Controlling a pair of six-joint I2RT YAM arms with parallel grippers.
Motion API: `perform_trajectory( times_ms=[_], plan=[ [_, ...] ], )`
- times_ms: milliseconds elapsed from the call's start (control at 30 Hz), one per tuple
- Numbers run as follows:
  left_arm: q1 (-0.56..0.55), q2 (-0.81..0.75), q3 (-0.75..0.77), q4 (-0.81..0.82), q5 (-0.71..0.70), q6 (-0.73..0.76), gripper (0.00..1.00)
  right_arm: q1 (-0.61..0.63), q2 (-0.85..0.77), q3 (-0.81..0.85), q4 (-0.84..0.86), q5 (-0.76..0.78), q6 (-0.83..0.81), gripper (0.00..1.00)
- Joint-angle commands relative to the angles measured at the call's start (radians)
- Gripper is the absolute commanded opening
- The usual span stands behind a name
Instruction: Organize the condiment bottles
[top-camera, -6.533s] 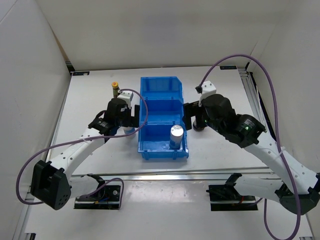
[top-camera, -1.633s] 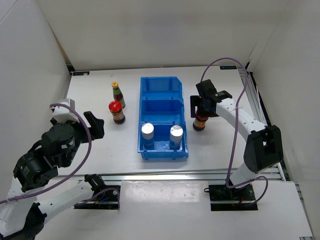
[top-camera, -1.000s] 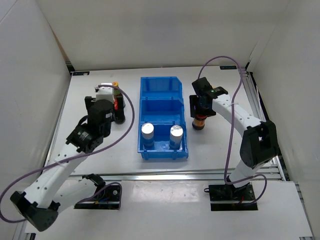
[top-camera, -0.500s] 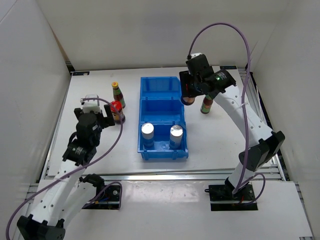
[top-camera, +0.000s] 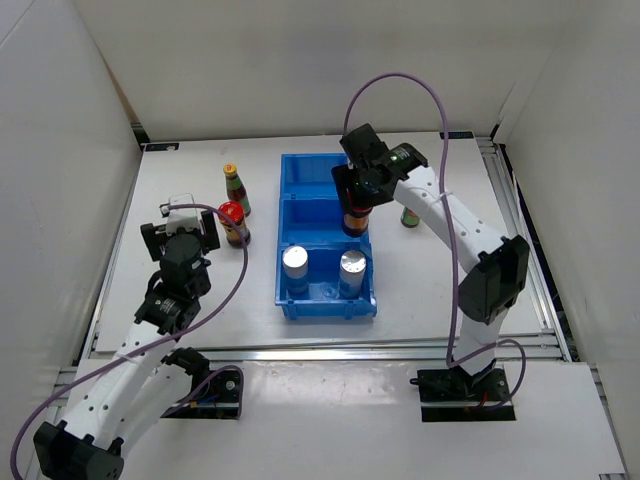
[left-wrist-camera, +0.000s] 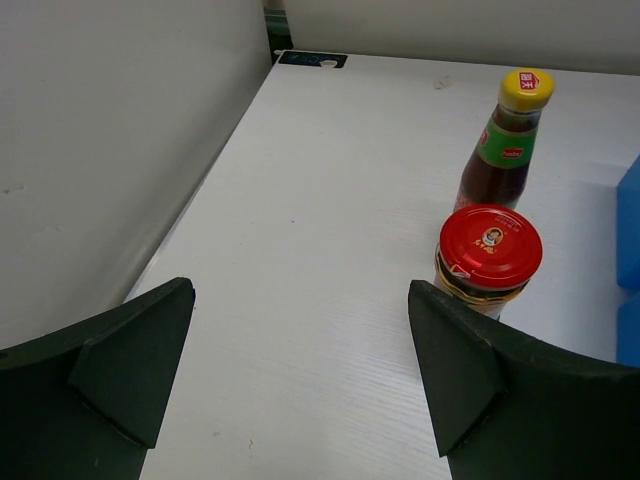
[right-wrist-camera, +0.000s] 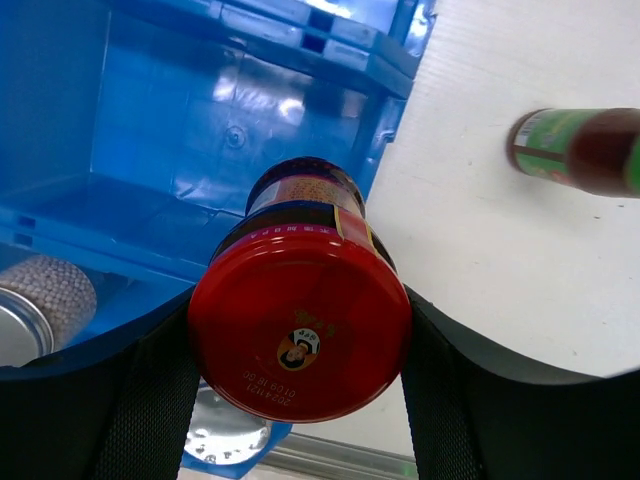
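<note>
My right gripper (top-camera: 356, 200) is shut on a dark jar with a red lid (right-wrist-camera: 300, 330) and holds it above the middle compartment of the blue bin (top-camera: 300, 215), near its right wall. Two white-blue shakers with silver caps (top-camera: 295, 262) (top-camera: 353, 264) stand in the near compartment. A slim bottle (top-camera: 410, 213) stands on the table right of the bin. Left of the bin stand a second red-lidded jar (left-wrist-camera: 490, 250) and a slim yellow-capped bottle (left-wrist-camera: 510, 140). My left gripper (left-wrist-camera: 300, 340) is open; the jar stands just beyond its right fingertip, apart from it.
White enclosure walls rise close on the left (left-wrist-camera: 100, 150), at the back and on the right. The bin's far compartment (top-camera: 320, 172) holds nothing. An aluminium rail (top-camera: 330, 350) runs along the near table edge.
My right gripper has carried the red-lidded jar leftward from beside the bin to above its middle compartment. The left arm shifted only slightly by the other jar, jaws still open.
</note>
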Motion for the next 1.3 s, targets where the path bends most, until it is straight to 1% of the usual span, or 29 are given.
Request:
perform_trajectory(
  times_ms=[0,133,267,433,500,533,567,667,700,767,800,900,1000,1033,1100,1133,1167,1200,1233,1267],
  plan=[
    [-0.004,-0.005,-0.009,0.035,-0.040,0.022,1.00,0.000,0.007,0.011,0.116,-0.017,-0.007,0.00],
    [-0.004,0.004,0.000,0.035,0.028,0.022,1.00,0.000,0.069,0.011,0.126,-0.017,-0.018,0.00],
    [-0.004,0.015,0.010,0.026,0.051,0.011,1.00,0.000,0.116,0.011,0.126,-0.026,-0.018,0.00],
    [-0.004,-0.019,0.010,0.026,0.069,0.002,1.00,-0.009,0.168,0.011,0.136,-0.075,-0.018,0.02],
    [-0.004,-0.019,0.019,0.017,0.079,0.002,1.00,-0.009,0.178,0.011,0.136,-0.084,-0.027,0.12],
    [-0.004,-0.019,0.019,0.017,0.079,0.002,1.00,-0.009,0.178,0.011,0.136,-0.084,-0.036,0.19],
    [-0.004,-0.019,0.019,0.017,0.079,0.002,1.00,-0.009,0.178,0.011,0.136,-0.084,-0.036,0.34],
    [-0.004,-0.010,0.028,0.005,0.106,-0.008,1.00,-0.009,0.178,0.011,0.136,-0.084,-0.036,0.59],
    [-0.004,-0.010,0.028,0.005,0.115,-0.008,1.00,-0.009,0.178,0.011,0.136,-0.084,-0.036,0.71],
    [-0.004,-0.001,0.028,-0.008,0.137,-0.019,1.00,-0.009,0.169,0.011,0.136,-0.075,-0.036,0.75],
    [-0.004,0.010,0.028,-0.008,0.137,-0.019,1.00,-0.009,0.158,0.011,0.136,-0.075,-0.036,0.82],
    [-0.004,0.019,0.028,-0.020,0.137,-0.030,1.00,-0.009,0.147,0.011,0.145,-0.066,-0.036,0.92],
    [-0.004,0.030,0.046,-0.041,0.146,-0.054,1.00,-0.009,0.138,0.011,0.145,-0.054,-0.036,1.00],
    [-0.004,0.042,0.056,-0.061,0.146,-0.071,1.00,-0.009,0.129,0.011,0.145,-0.037,-0.036,1.00],
    [-0.004,0.074,0.107,-0.104,0.196,-0.094,1.00,-0.009,0.092,0.000,0.145,-0.012,-0.036,1.00],
    [-0.004,0.094,0.141,-0.127,0.276,-0.110,1.00,-0.009,0.074,-0.009,0.163,0.004,-0.036,1.00],
    [0.025,0.149,0.176,-0.149,0.317,-0.110,1.00,-0.009,0.029,-0.026,0.172,0.036,-0.027,1.00],
    [0.043,0.185,0.254,-0.196,0.383,-0.146,1.00,-0.009,0.003,-0.036,0.186,0.050,-0.027,1.00],
    [0.063,0.221,0.298,-0.222,0.411,-0.165,1.00,-0.009,-0.024,-0.050,0.198,0.060,-0.027,1.00],
    [0.097,0.302,0.340,-0.244,0.445,-0.177,1.00,-0.009,-0.081,-0.062,0.223,0.060,-0.027,1.00]
  ],
)
